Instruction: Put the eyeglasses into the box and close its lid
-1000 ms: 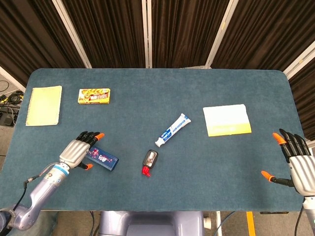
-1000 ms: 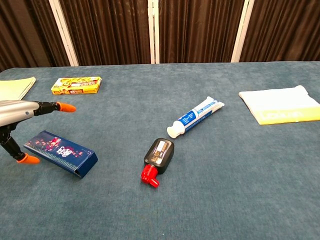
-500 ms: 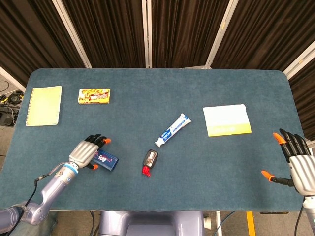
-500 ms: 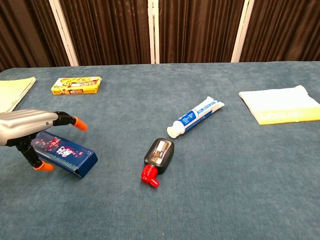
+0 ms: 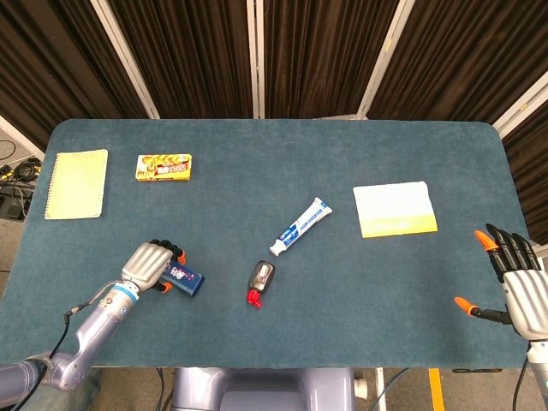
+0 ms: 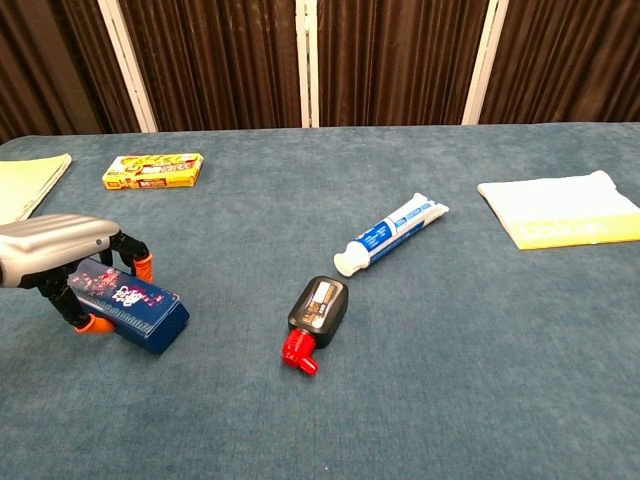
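Observation:
A long dark blue box (image 5: 185, 277) with printed lettering lies near the table's front left. My left hand (image 5: 147, 264) has its fingers wrapped around the box's left end. In the chest view the same left hand (image 6: 55, 250) grips the blue box (image 6: 140, 301) from above, orange fingertips on both long sides, and the box's near end looks slightly tilted. My right hand (image 5: 521, 282) hovers at the table's front right edge with fingers spread, holding nothing. I see no eyeglasses in either view.
A yellow notebook (image 5: 77, 182) and a yellow snack box (image 5: 164, 167) lie at the back left. A toothpaste tube (image 5: 301, 225) and a small black bottle with a red cap (image 5: 260, 280) lie mid-table. A folded yellow-white cloth (image 5: 394, 209) sits to the right.
My left hand slid right onto the blue box and its fingers closed around the box's left end; the box shifted a little. The right hand stayed put.

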{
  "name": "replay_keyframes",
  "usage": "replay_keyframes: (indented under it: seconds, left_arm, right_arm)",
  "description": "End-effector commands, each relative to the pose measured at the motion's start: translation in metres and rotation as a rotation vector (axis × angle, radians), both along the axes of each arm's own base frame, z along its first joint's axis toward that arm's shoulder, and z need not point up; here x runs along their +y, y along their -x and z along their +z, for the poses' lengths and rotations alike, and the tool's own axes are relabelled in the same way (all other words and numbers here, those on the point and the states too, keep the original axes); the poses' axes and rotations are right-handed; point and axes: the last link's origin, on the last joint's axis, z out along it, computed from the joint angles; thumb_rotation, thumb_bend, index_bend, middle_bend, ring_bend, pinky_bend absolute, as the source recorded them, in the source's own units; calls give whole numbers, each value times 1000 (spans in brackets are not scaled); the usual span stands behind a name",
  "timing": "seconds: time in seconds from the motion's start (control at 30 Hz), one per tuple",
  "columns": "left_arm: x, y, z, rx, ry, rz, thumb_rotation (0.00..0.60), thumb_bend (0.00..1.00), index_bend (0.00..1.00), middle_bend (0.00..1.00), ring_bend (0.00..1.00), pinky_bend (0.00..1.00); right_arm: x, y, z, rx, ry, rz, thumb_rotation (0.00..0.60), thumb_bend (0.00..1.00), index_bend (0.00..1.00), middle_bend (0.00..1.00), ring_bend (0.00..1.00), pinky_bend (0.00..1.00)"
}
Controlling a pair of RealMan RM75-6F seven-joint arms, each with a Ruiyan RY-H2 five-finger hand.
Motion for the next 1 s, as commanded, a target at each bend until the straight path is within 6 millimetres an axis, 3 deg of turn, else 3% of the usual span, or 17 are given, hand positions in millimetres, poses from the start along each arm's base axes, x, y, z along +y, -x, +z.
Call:
replay_keyframes:
  seconds: [0.03, 0.13, 0.23, 0.3, 0.43, 0.53, 0.73, 0.87, 1.0]
  left_arm:
    - [-1, 1, 1, 1, 3, 2, 600, 158, 430, 256, 176, 235]
    - [-2, 2, 3, -1, 6, 11, 600, 19, 226, 55, 18, 51]
    - [-2, 1, 10, -19, -12, 13, 600, 0, 64, 0, 0, 0]
    - [-4, 0, 20, -41, -41, 11, 600, 0, 27, 0, 0, 0]
    - [-11, 1, 48, -97, -136, 7, 600, 0, 0, 0, 0, 0]
    - [-25, 6, 85, -152, -280, 16, 600, 0, 0, 0, 0, 0]
    - [-52, 15, 130, -128, -515, 56, 600, 0, 0, 0, 0, 0]
    - [-83, 18, 154, -117, -612, 94, 600, 0, 0, 0, 0, 0]
    - [-108, 23, 165, -148, -642, 116, 600, 0, 0, 0, 0, 0]
  right_arm:
    - [0, 0, 0, 0, 0, 0, 600, 0, 0, 0, 0, 0]
    - [0, 0, 0, -1, 0, 0, 600, 0, 0, 0, 0, 0]
    - [0, -1, 0, -3, 0, 2, 600, 0, 0, 0, 0, 0]
    - [1, -1, 1, -4, 1, 4, 600, 0, 0, 0, 0, 0]
    - [2, -2, 1, -10, 0, 10, 600, 0, 0, 0, 0, 0]
    - [3, -3, 3, -18, 2, 18, 600, 0, 0, 0, 0, 0]
    - [5, -4, 3, -23, -2, 25, 600, 0, 0, 0, 0, 0]
    - [5, -4, 3, -19, 4, 31, 600, 0, 0, 0, 0, 0]
    - [7, -5, 3, -8, 25, 35, 600, 0, 0, 0, 0, 0]
